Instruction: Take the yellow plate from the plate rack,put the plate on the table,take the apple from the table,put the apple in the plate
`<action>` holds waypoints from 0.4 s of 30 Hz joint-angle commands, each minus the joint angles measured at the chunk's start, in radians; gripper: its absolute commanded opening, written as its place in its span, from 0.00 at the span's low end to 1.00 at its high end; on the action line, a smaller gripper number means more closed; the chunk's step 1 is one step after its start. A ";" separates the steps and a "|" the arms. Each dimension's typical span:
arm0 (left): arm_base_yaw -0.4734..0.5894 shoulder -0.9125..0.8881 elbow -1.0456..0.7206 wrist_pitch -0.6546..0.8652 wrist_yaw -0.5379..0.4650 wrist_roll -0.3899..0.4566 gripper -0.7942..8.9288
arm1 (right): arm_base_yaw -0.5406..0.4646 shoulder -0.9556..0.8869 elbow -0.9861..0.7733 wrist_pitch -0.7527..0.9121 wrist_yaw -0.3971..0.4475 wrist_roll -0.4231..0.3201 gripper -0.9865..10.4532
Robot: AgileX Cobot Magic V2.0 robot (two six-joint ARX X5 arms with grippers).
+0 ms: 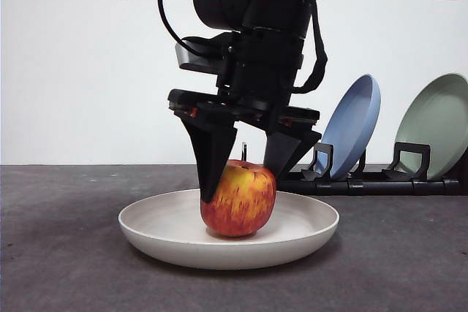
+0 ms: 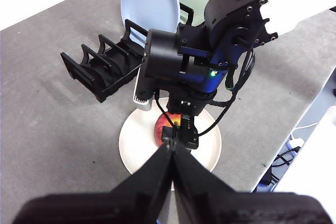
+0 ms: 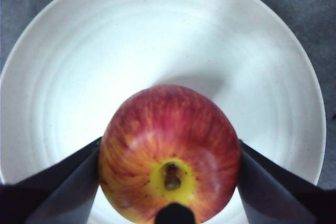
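The red and yellow apple [image 1: 238, 199] rests in the middle of the cream plate [image 1: 219, 255], which lies flat on the grey table [image 1: 58, 253]. My right gripper [image 1: 241, 180] comes down from above, its jaws against both sides of the apple. The right wrist view shows the apple [image 3: 170, 150] between the jaws over the plate [image 3: 105, 51]. My left gripper [image 2: 172, 148] is shut and empty, high above the table, looking down on the right arm, the plate [image 2: 136, 142] and the apple [image 2: 161, 128].
The black plate rack [image 1: 365, 184] stands behind the plate at the right, holding a blue plate [image 1: 355, 126] and a pale green plate [image 1: 439, 122] upright. In the left wrist view the rack [image 2: 100, 72] has free slots at its near end.
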 commanded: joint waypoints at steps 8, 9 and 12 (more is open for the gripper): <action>0.003 -0.003 0.000 0.002 0.004 -0.002 0.07 | 0.001 0.015 -0.007 -0.034 0.003 0.012 0.38; 0.003 -0.003 0.000 0.001 0.004 -0.002 0.07 | 0.001 0.015 -0.007 -0.034 0.003 0.012 0.48; 0.003 -0.003 0.000 -0.007 0.004 -0.002 0.07 | 0.001 0.015 -0.007 -0.037 0.003 0.015 0.53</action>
